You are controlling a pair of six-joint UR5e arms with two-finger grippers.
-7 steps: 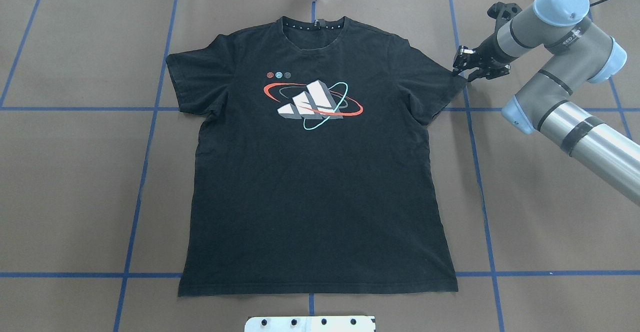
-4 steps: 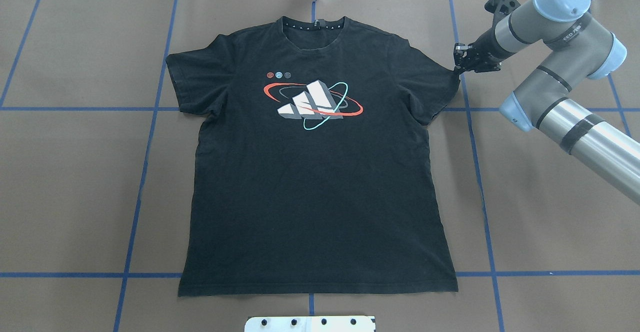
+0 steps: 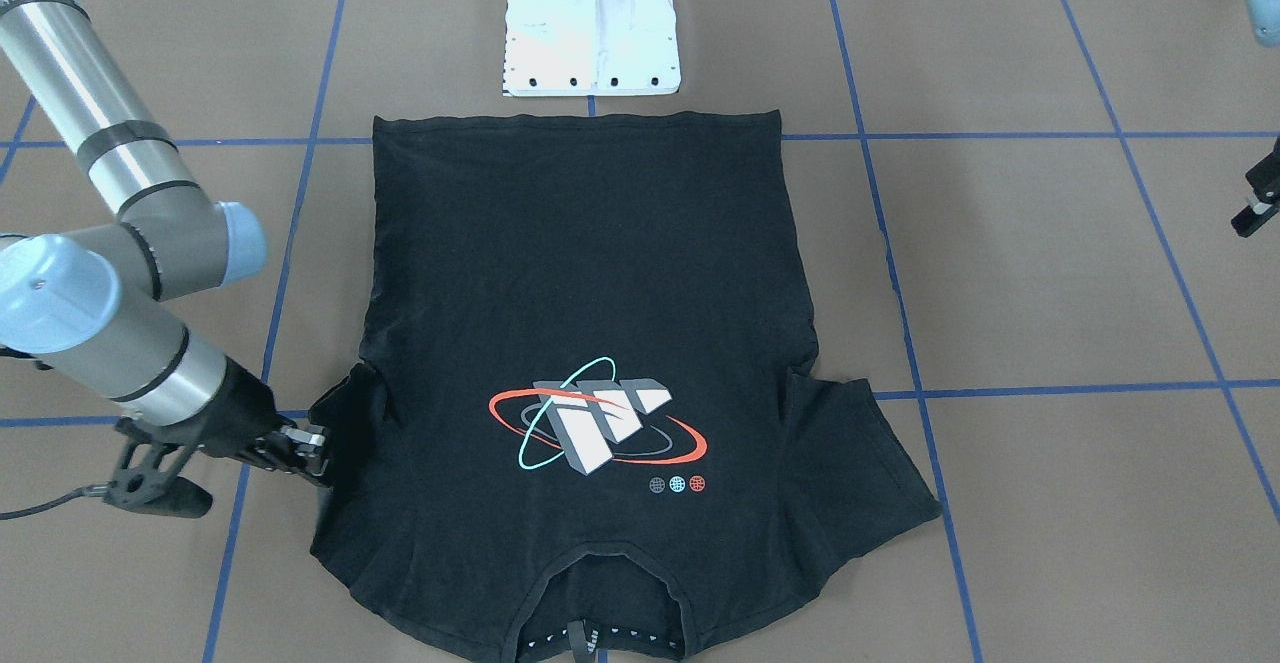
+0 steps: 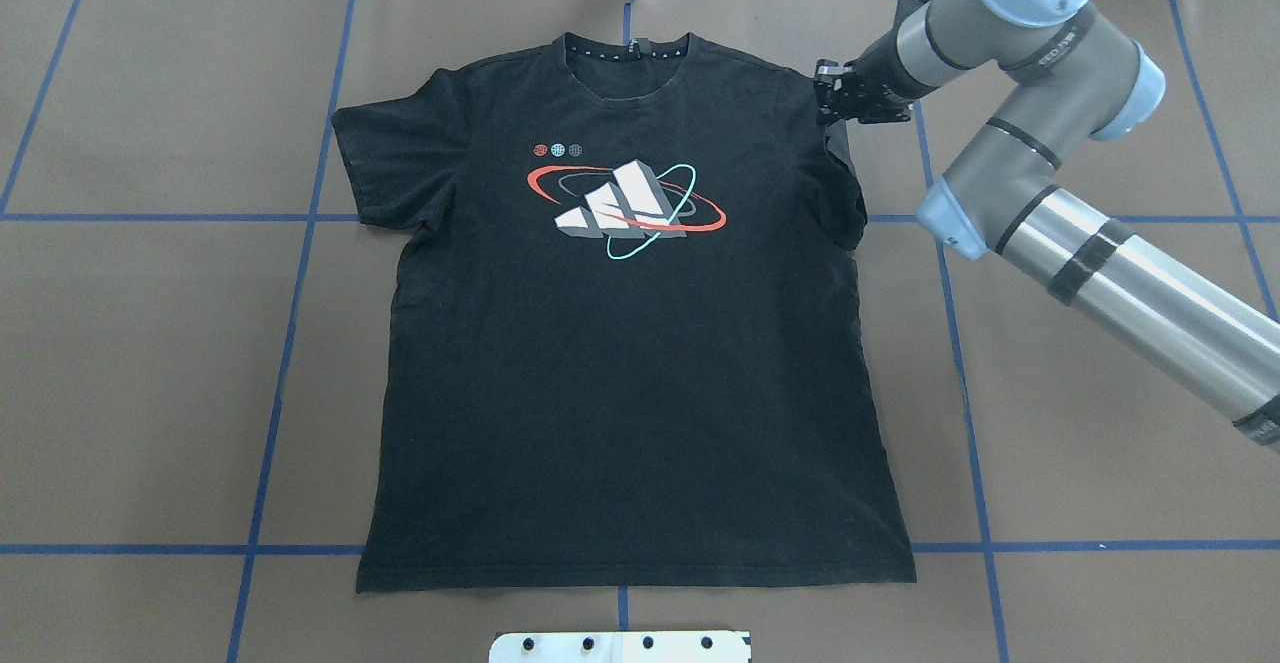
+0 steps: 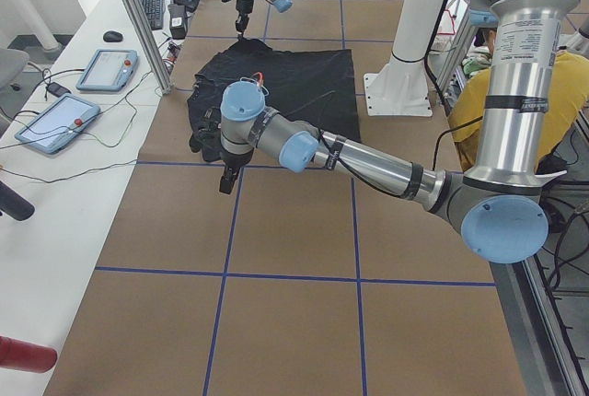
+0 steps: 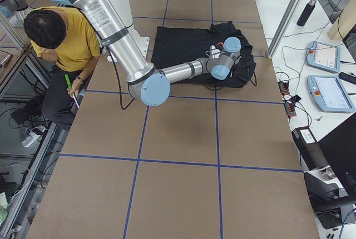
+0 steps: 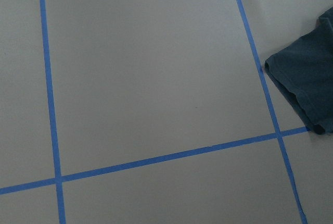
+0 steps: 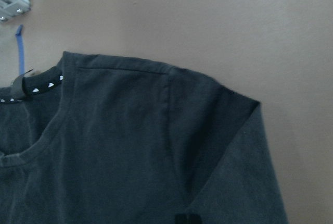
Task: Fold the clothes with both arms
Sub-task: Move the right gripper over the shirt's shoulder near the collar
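While the right gripper (image 4: 832, 108) has its fingers pinched on the edge of the right-hand sleeve (image 4: 845, 188), holding it lifted and turned in toward the shoulder, the black T-shirt (image 4: 620, 373) lies print-up and otherwise flat in the middle of the brown bench (image 4: 150, 393), its bottom hem toward the white pedestal (image 3: 592, 33) and its collar on the far side. The left gripper (image 5: 225, 175) hangs over bare bench, well apart from the left-hand sleeve (image 4: 375, 158), which lies spread out; its fingers are spread wide. Nothing pins the body of the shirt, so the likeliest trouble is that a sideways pull on the sleeve drags the whole garment, skews it and rucks up the shoulder. The pinch looks to be only on the cloth's edge, so it could slip free mid-fold and let the sleeve drop in a bunch. A twisted sleeve would also leave a crooked crease.
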